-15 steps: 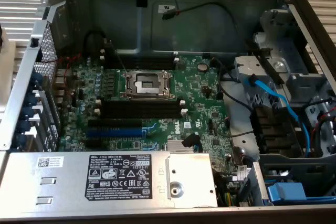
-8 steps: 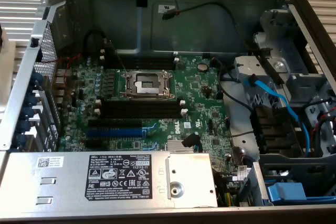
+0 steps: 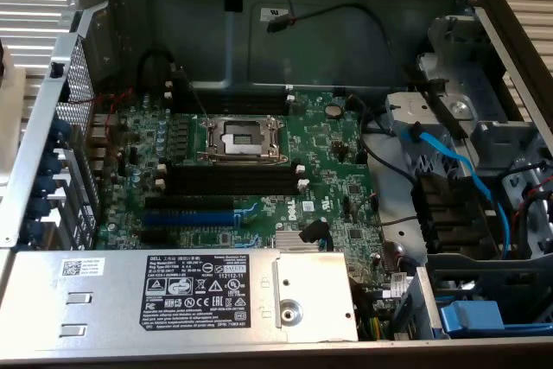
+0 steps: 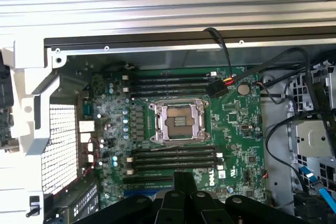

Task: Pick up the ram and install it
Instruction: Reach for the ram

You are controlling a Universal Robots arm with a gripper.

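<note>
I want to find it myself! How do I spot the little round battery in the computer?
Start at the big green board in the open metal case. From the square silver socket in its middle, look toward the exterior view's right: the battery is the only round, shiny coin shape there.

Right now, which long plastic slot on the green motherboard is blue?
The long blue expansion slot between the black memory slots and the silver power supply; the rest are black.

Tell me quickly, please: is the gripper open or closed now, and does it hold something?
Gripper: closed; it holds nothing.
</note>
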